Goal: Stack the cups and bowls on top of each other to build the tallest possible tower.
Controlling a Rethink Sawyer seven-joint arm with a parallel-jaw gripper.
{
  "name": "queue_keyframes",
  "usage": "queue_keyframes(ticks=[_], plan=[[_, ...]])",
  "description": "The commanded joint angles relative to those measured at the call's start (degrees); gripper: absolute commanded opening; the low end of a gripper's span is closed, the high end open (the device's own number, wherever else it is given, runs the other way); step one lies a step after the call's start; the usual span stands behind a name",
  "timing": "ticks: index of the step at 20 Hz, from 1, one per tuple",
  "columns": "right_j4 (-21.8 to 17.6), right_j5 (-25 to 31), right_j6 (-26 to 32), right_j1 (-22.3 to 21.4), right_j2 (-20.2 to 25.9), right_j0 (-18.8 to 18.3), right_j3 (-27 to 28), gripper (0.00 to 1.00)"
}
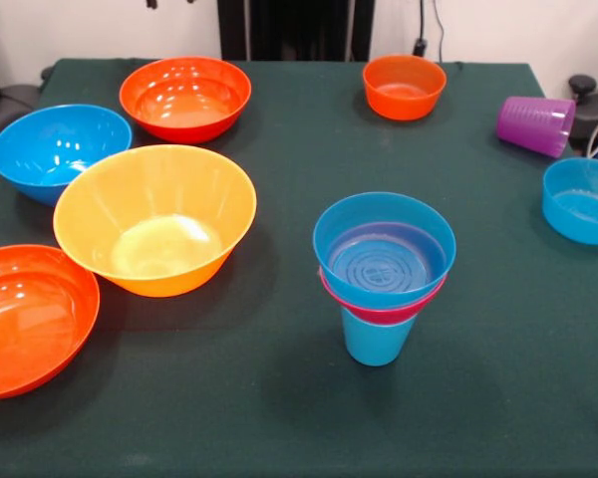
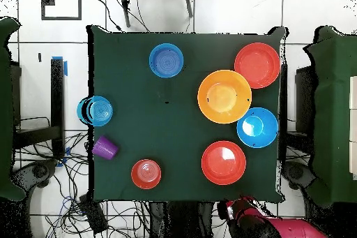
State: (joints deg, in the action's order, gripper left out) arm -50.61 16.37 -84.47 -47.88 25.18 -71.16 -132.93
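The tower (image 1: 383, 274) stood near the table's (image 1: 279, 398) front: blue cup (image 1: 376, 341), pink bowl (image 1: 379, 313), small blue bowl (image 1: 384, 247). The gripper's jaws were open.

Inspector A: We find the table (image 1: 279, 418) covered in dark green cloth, matt and smooth. The large yellow-orange bowl (image 1: 155, 219) is glossy plastic, slightly translucent.

Inspector B: We agree. The two large red-orange bowls (image 1: 185, 97) (image 1: 25, 317) and the large blue bowl (image 1: 58, 149) show bright glossy highlights. The purple cup (image 1: 534, 124) at far right looks like translucent plastic, duller in finish.
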Motion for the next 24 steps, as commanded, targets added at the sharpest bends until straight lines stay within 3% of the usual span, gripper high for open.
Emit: queue_keyframes(ticks=[1, 12, 24], plan=[[-2.4, 5.4, 7.2, 4.7, 6.5, 0.9, 3.8, 1.0], [-1.7, 8.7, 7.5, 6.5, 9.0, 2.5, 7.1, 1.0], [1.1, 12.0, 7.8, 5.4, 12.1, 0.3, 7.6, 1.0]])
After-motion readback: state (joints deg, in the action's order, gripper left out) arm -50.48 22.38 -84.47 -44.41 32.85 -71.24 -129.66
